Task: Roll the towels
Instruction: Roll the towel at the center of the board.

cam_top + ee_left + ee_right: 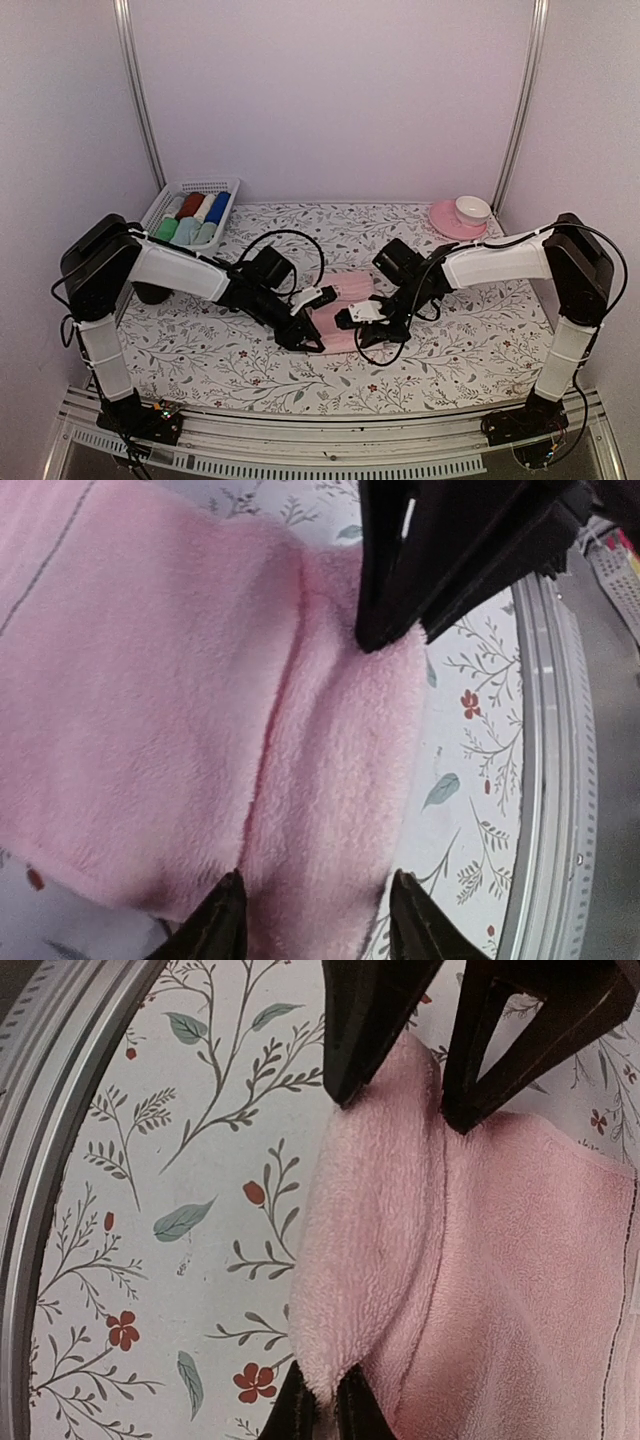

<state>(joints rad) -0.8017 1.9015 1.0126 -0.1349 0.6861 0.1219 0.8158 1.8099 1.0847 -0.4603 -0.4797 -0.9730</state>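
At the middle of the worktop (pixel 200 350), towards its front edge, lies the pink towel (pixel 348 298), flat but with its near edge doubled over into a soft fold; the right pincer (pixel 325 1412) is pinched tight on the right end of that fold, plush caught between its nearly meeting fingers; the left pincer (pixel 315 925) stands part-way apart, one finger on either side of the fold's left end; at the far left corner a white slatted basket (pixel 205 183) holds rolled cloths in rows: dark red (pixel 190 204), white (pixel 205 206), royal blue (pixel 218 206), and in front what seems a mint green towel (pixel 167 229), though it is small in this view; at the far right a pink saucer (pixel 445 222) carries a white cup (pixel 472 208).
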